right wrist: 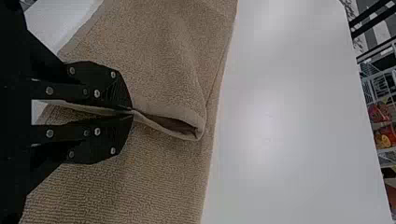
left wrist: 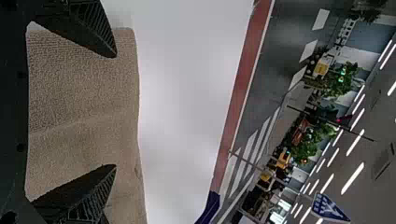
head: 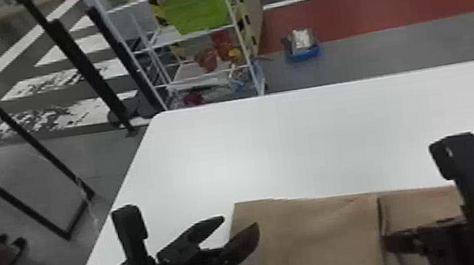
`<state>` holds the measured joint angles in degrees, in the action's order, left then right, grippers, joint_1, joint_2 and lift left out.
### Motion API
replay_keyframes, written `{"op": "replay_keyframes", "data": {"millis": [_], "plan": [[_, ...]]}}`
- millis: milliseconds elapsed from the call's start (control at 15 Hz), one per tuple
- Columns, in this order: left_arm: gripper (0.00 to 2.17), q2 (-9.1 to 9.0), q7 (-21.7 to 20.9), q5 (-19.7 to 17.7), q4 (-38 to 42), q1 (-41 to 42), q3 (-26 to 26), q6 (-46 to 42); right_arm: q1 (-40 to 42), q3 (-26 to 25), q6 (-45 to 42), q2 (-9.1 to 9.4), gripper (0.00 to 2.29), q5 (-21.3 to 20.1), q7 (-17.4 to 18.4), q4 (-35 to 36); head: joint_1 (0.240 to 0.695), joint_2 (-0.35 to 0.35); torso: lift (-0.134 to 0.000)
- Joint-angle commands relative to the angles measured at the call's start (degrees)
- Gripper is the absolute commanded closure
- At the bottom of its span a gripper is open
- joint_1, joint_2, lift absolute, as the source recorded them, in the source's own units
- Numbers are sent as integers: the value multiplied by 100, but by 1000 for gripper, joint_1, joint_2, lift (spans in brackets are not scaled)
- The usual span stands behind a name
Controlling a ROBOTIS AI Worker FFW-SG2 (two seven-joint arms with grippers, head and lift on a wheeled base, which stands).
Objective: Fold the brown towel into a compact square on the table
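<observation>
The brown towel (head: pixel 315 233) lies partly folded near the table's front edge, with a folded flap ending in an edge that crosses it toward the right. Over its left end is my left gripper (head: pixel 242 229), its fingers spread. In the left wrist view the left gripper (left wrist: pixel 114 112) stands open above the towel (left wrist: pixel 84 107), nothing pinched between the tips. My right gripper (head: pixel 388 242) is at the flap's edge. The right wrist view has the right gripper (right wrist: pixel 132 112) shut on that edge of the towel (right wrist: pixel 163 60), which bulges slightly open beside the fingertips.
The white table (head: pixel 294 144) extends behind the towel and to its left. Beyond its far edge stand a wire shelf (head: pixel 197 36) with bins and a small blue box (head: pixel 303 49) on the floor. A dark metal frame (head: pixel 22 140) stands left of the table.
</observation>
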<state>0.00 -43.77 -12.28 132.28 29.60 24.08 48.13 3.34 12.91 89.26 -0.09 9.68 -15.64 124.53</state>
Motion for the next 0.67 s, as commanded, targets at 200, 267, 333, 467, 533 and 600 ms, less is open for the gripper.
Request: {"op": "replay_keyframes", "data": {"millis": [200, 267, 333, 467, 533, 600], "plan": [[46, -15, -9, -20, -27, 2, 18, -1, -9, 1, 82, 14, 1362, 78, -62, 54, 695, 343, -124], [46, -15, -9, -20, -27, 2, 18, -1, 8, -25, 82, 14, 1362, 122, -89, 89, 695, 345, -124], [46, -15, -9, -28, -18, 11, 27, -1, 43, -60, 82, 14, 1362, 192, -97, 186, 695, 347, -124], [46, -15, -18, -90, -9, 20, 79, -1, 123, -148, 82, 14, 1362, 342, -97, 476, 695, 350, -124], [46, -15, -18, -90, -1, 37, 79, -1, 167, -201, 82, 14, 1362, 386, -106, 661, 695, 350, -124], [46, -15, -18, -90, -1, 37, 79, -1, 193, -324, 82, 14, 1362, 517, -106, 854, 695, 350, -124]]}}
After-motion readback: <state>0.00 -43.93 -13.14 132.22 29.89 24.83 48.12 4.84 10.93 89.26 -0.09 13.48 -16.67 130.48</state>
